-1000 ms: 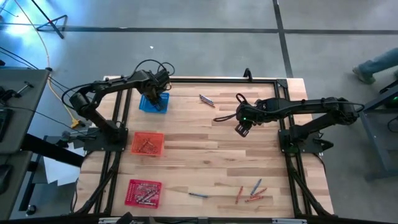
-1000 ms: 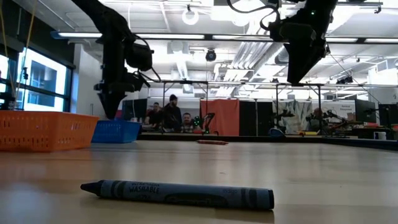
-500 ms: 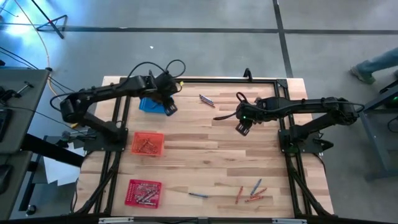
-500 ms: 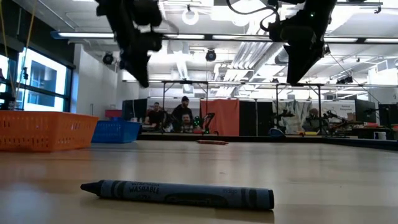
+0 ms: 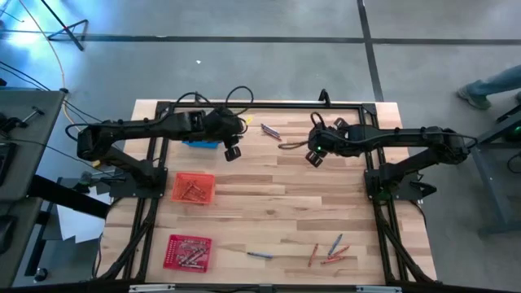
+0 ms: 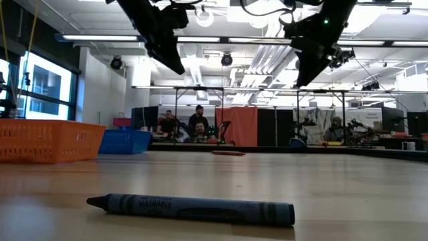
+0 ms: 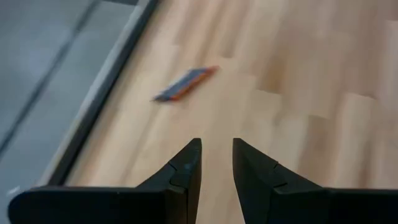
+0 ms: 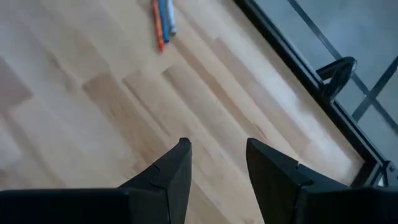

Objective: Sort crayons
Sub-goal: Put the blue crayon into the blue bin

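Three crayons (image 5: 270, 130), one orange, one blue and one pale, lie side by side near the table's far edge, between my two grippers; they also show in the left wrist view (image 7: 185, 84) and the right wrist view (image 8: 163, 18). A dark blue crayon (image 6: 190, 207) lies near the front edge, and several more (image 5: 330, 251) lie at the front right. My left gripper (image 5: 232, 150) hangs open in the air just right of the blue basket (image 5: 195, 142), with nothing between its fingers (image 7: 216, 144). My right gripper (image 5: 313, 156) hangs open and holds nothing (image 8: 217, 144).
An orange basket (image 5: 194, 188) and a red basket (image 5: 188, 251), both holding crayons, stand along the table's left side. A black frame rail (image 5: 269, 105) runs along the far edge. People sit in the room beyond the table (image 6: 180, 126).
My left gripper has risen from over the blue basket and swung toward the table's right, tipping from pointing down to a slant toward the far crayons. My right gripper has turned a little at the wrist while staying in place.
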`<state>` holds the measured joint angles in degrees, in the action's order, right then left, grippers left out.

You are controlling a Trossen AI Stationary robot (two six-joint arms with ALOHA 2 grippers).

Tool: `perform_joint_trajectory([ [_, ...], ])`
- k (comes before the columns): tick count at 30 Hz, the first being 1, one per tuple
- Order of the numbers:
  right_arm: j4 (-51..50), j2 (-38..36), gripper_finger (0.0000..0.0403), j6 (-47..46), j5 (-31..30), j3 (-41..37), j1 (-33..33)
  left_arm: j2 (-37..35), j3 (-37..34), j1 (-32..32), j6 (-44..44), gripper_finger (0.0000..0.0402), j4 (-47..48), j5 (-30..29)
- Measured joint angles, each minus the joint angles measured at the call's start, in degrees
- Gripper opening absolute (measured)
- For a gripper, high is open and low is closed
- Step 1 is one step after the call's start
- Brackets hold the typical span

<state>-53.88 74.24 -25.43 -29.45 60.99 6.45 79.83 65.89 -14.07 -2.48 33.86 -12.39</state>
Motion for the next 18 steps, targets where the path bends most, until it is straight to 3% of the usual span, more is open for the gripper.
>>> perform_joint_trajectory([
  [5, 2.1, 0.0, 0.0149, -1.4, 0.8, 0.0, 3.5, 0.0, 0.0, 0.1, 8.0, 0.0076, -0.9, -3.4],
  [7, 1.9, 0.0, 0.0149, -1.5, 0.9, 0.0, 4.4, 0.0, 0.0, 0.6, 12.2, 0.0076, -0.5, -1.0],
  [11, 1.9, 0.0, 0.0149, 3.1, 0.7, 0.0, 5.0, 0.0, -1.5, 4.1, 11.4, 0.0076, -1.7, 12.1],
  [14, 1.9, 0.0, 0.0149, 13.4, 0.5, 0.0, 4.9, 1.1, -4.2, 8.6, 8.4, 0.0076, -7.4, 13.4],
  [18, 1.6, 0.0, 0.0149, 11.6, 0.8, 0.0, 4.9, 4.3, -5.7, 14.2, 14.7, 0.0076, -13.8, 13.4],
])
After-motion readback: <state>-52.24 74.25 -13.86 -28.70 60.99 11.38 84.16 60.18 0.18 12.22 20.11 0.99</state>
